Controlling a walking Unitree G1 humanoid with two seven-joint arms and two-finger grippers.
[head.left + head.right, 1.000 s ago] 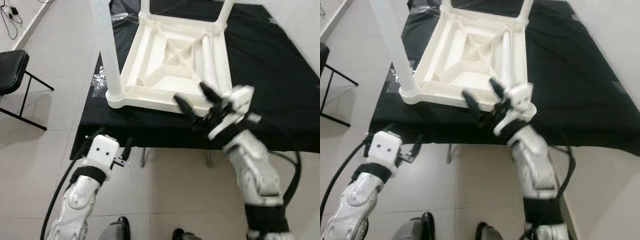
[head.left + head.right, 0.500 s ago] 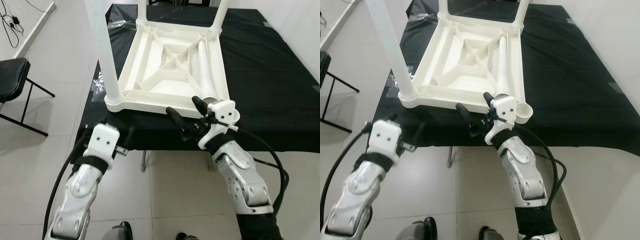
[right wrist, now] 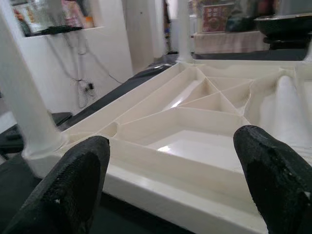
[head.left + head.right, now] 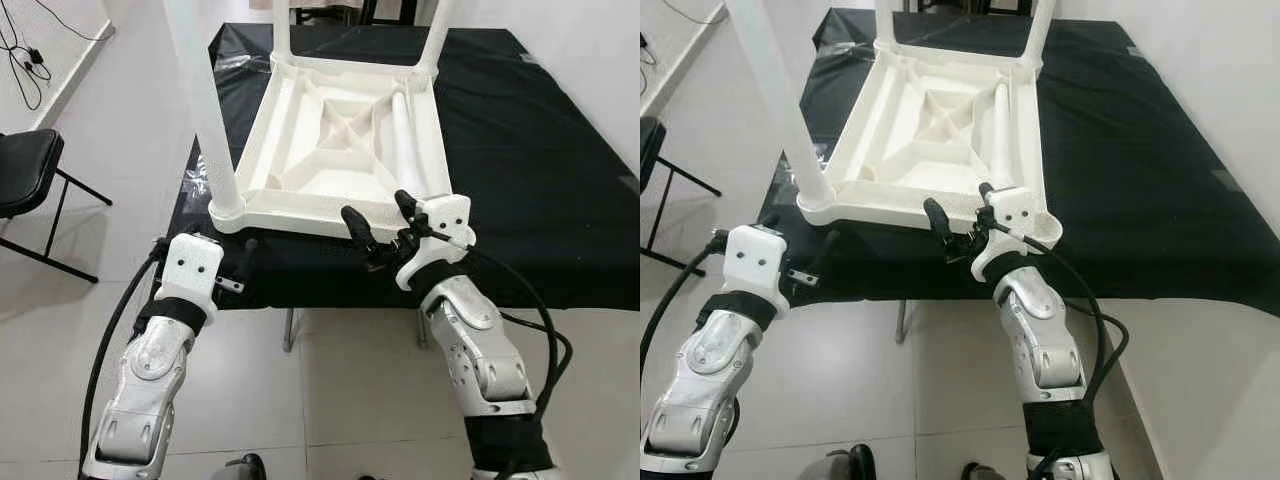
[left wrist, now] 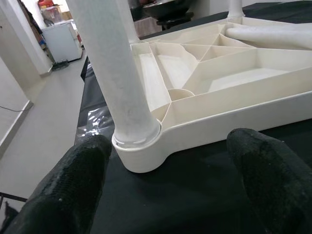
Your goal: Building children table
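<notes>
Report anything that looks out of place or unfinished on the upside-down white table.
One leg lies loose inside the ribbed underside of the tabletop instead of standing in a socket, and the near right corner socket is empty, while the other corners carry upright legs. The right gripper hovers open at that edge.

A pale tiled floor [image 4: 330, 390] surrounded the black-draped table [image 4: 540, 150]; a black folding chair [image 4: 25, 170] stood beside a white wall [image 4: 40, 40].
</notes>
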